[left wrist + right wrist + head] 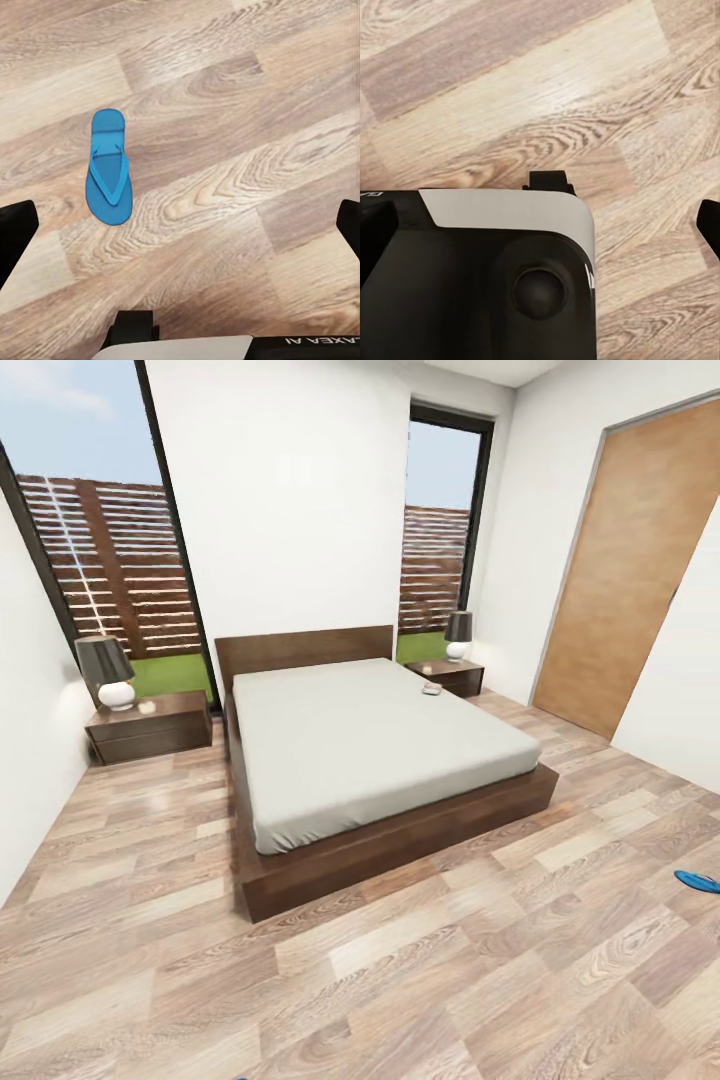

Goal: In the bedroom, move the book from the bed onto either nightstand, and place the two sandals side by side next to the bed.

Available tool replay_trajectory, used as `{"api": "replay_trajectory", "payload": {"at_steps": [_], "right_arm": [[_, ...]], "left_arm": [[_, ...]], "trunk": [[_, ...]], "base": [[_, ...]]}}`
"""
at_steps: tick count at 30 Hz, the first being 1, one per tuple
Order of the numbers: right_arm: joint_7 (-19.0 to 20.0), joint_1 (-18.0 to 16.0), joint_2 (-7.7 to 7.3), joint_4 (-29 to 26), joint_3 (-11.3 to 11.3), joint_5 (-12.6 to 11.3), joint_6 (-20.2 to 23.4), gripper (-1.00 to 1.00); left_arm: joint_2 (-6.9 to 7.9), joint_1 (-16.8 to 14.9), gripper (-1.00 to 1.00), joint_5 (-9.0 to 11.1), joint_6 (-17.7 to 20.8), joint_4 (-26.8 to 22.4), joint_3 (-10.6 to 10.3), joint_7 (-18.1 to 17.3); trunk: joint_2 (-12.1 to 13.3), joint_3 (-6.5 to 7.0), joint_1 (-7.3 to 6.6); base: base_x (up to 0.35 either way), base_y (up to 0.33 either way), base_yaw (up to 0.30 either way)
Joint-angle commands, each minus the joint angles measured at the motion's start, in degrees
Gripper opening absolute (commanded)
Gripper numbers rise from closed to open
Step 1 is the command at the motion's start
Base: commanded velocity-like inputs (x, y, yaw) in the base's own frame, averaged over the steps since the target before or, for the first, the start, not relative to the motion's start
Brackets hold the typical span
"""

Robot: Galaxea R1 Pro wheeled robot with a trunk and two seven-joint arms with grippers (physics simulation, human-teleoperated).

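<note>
Wood-plank floor (420,980) surrounds the bed (370,750); walls (290,500) white.

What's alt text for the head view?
A bedroom: a grey bed on wood floor, a lamp-topped nightstand each side, a small book near the bed's far right corner, one blue sandal at right.

Two dark-shaded lamps (107,671) (458,634), slatted fence (110,560) outside.

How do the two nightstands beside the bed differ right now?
The left nightstand sits nearer the camera and looks larger; the right nightstand is farther back, near the door. The left nightstand's lamp looks bigger than the right's lamp. Both are dark-brown, low, and carry one dark-shaded lamp.
</note>
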Motion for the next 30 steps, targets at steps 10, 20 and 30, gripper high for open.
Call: {"api": "replay_trajectory", "payload": {"at_steps": [10, 20, 30], "right_arm": [[0.1, 0.0, -0.02, 0.0, -0.1, 0.0, -0.1, 1.00], [0.0, 0.0, -0.02, -0.1, -0.1, 0.2, -0.1, 1.00], [0.1, 0.0, -0.02, -0.1, -0.2, -0.1, -0.1, 1.00]], "left_arm": [[-0.07, 0.0, 1.00, 0.0, -0.1, 0.0, 0.0, 0.0], [-0.06, 0.0, 1.00, 0.1, -0.1, 0.0, 0.0, 0.0], [0.19, -0.1, 1.00, 0.0, 1.0, -4.9, 0.1, 0.2]], "trunk": [[0.0, -0.03, 0.00], [0.0, -0.03, 0.00], [0.0, -0.03, 0.00]], "base": [[0.000, 0.000, -0.004], [0.000, 0.000, 0.000], [0.000, 0.000, 0.000]]}}
